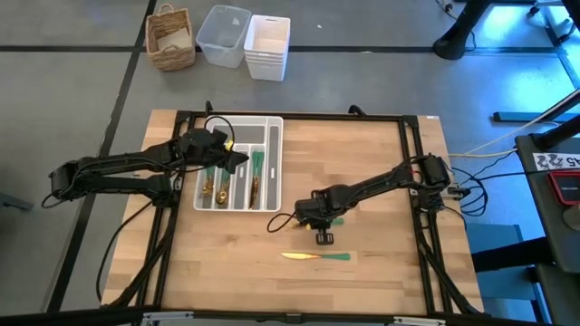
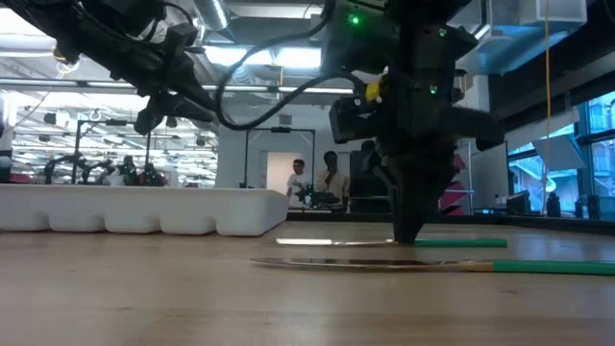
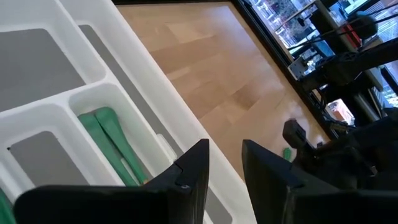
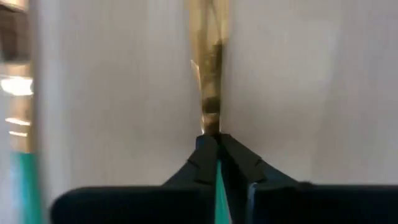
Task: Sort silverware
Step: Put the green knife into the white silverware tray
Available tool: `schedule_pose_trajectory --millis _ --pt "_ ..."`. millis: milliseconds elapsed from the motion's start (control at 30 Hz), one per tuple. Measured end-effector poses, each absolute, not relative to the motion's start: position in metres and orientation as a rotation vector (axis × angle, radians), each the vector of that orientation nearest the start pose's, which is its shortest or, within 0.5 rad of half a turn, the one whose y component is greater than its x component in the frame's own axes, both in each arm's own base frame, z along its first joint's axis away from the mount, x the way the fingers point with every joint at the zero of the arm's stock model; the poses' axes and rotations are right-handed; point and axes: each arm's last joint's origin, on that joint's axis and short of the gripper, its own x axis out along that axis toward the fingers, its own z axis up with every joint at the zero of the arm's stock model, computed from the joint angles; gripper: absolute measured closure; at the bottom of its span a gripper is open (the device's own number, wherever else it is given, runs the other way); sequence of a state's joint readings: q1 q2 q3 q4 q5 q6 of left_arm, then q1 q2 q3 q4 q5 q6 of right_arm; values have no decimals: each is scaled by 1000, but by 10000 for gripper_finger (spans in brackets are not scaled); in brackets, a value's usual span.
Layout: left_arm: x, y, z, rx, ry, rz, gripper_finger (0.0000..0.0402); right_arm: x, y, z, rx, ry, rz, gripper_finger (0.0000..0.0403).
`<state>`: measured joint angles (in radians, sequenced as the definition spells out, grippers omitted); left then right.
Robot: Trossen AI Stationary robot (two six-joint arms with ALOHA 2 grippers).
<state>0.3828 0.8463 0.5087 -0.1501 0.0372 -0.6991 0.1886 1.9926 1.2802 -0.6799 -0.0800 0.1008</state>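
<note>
Down on wood table [image 1: 381, 181] — right gripper [image 4: 216, 144] pinching utensil [image 4: 208, 74]; left gripper [image 3: 225, 163] parted.

The wood table [image 1: 362, 163] stands on a grey floor [image 1: 72, 109]. A basket [image 1: 171, 38] and white bins [image 1: 267, 47] sit on the floor behind it. Far back, two people [image 2: 332, 178] stand near a pale wall.

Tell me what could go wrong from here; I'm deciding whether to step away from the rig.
1. The right gripper pinches a gold-headed, green-handled utensil only by its tips, right at the wooden table; the slim piece could slip or pivot on lifting.
2. A second gold-and-green utensil lies close by, so a sweep could knock it.
3. The left gripper hangs over the white compartmented tray, possibly blocking the drop-off.
</note>
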Motion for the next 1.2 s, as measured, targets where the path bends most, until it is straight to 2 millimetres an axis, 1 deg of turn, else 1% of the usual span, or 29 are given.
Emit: schedule_pose_trajectory --millis 67,400,567,733,933,1200 --pt "169 67 232 -780 341 494 314 364 73 134 20 1394 172 396" --pt "172 59 232 -774 353 464 314 365 74 135 45 1379 201 398" --pt "175 50 232 -801 358 429 314 365 74 138 46 1368 204 399" --pt "183 37 232 -796 364 352 314 365 74 140 46 1358 205 400" --pt "193 26 228 -770 375 331 314 365 74 141 47 1355 207 399" --pt "206 9 211 -786 488 302 314 365 74 142 56 1355 218 399"
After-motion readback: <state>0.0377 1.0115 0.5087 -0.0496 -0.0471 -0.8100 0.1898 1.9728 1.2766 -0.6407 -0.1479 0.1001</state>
